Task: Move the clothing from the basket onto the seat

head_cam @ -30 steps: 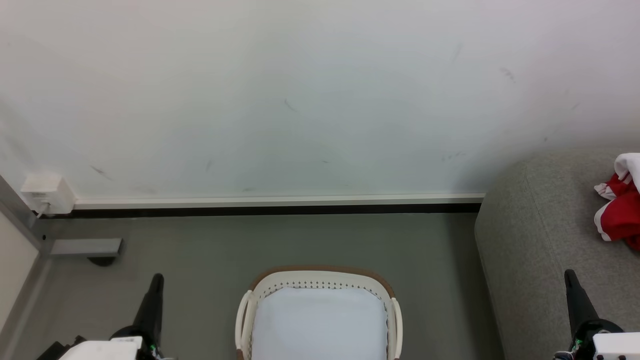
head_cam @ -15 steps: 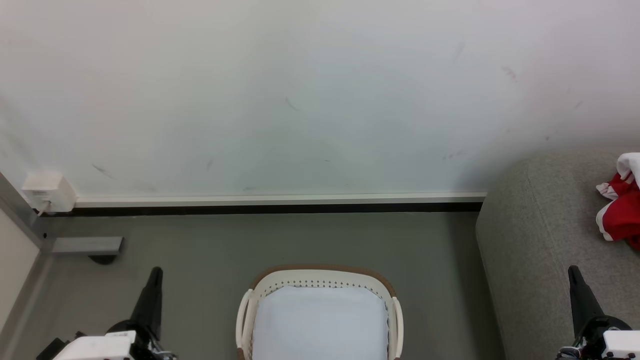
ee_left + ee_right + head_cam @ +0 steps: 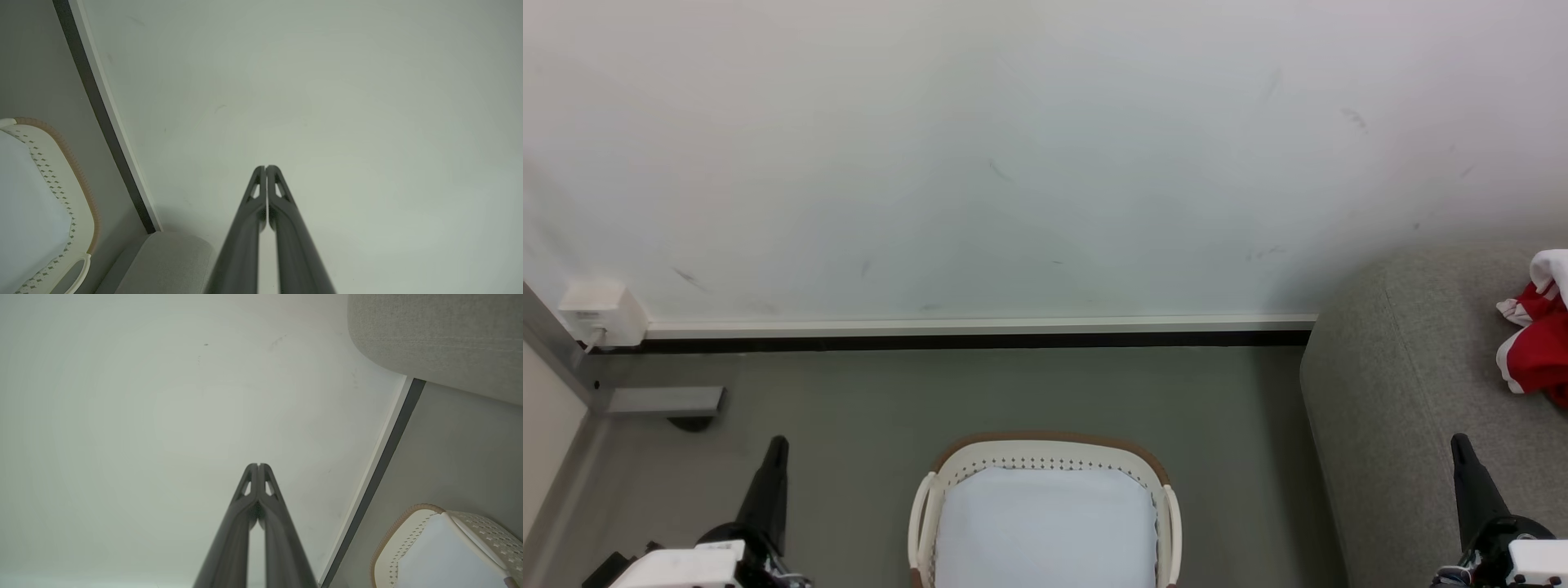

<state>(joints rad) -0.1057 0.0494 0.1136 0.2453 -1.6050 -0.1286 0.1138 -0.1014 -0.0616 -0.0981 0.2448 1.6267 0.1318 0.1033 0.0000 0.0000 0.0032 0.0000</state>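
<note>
The cream basket (image 3: 1045,451) with its brown rim stands on the floor at the bottom centre, and inside it I see just the pale lining (image 3: 1045,527). Red clothing with white trim (image 3: 1535,335) lies on the grey seat (image 3: 1405,384) at the right edge. My left gripper (image 3: 778,445) is at the lower left of the basket, shut and holding nothing (image 3: 266,167). My right gripper (image 3: 1459,443) is at the lower right in front of the seat, shut and holding nothing as well (image 3: 258,465). The basket rim (image 3: 77,179) (image 3: 400,526) appears in both wrist views.
A white wall (image 3: 1013,163) with a skirting strip (image 3: 980,328) runs behind the basket. A white wall box (image 3: 600,314) and a grey bracket (image 3: 666,402) are at the far left. Grey floor (image 3: 1013,392) lies between basket and wall.
Over the last second the right gripper shifted slightly right and the left gripper rose a little; in the last half second nothing has moved.
</note>
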